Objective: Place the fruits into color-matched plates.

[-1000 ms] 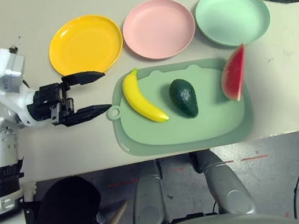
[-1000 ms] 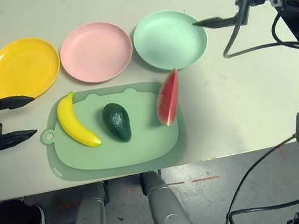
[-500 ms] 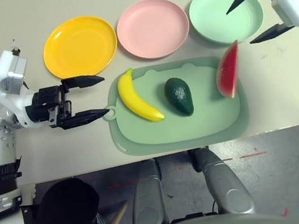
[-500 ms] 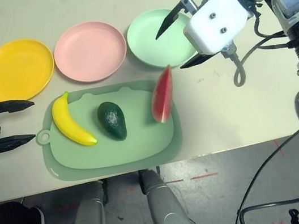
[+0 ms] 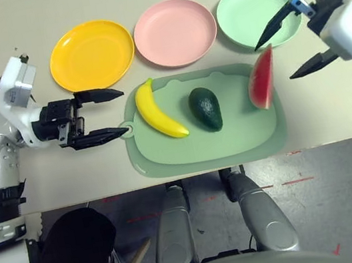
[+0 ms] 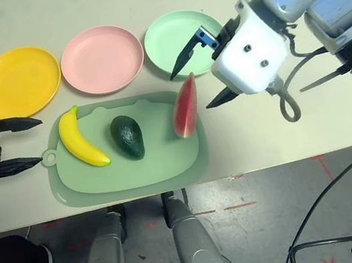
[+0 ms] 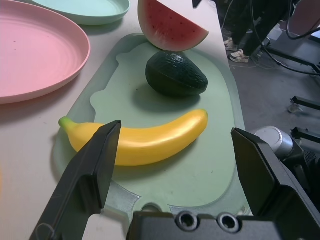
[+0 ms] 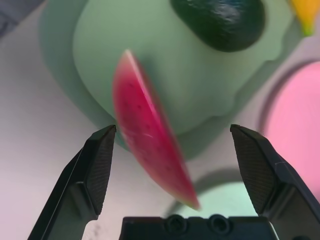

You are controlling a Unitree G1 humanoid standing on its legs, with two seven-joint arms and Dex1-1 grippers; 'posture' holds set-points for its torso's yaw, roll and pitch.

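Between the spread fingers of the left hand (image 5: 125, 111), open room; just ahead of the fingertips, the loop of the green mat (image 5: 167, 158), then the banana (image 5: 160, 115) lying across the way. Beyond, a narrow gap, the avocado (image 5: 205, 109), a wider gap, and the watermelon wedge (image 5: 262, 79). Away from the robot's body from the same hand, the yellow plate (image 5: 92, 55); toward the body, bare worktop (image 5: 75, 175).

Ahead of the open right hand (image 5: 273, 64), the wedge lined up with the finger gap; beside it, on the side away from the body, the mint plate (image 5: 238, 16). Toward the body, open worktop.
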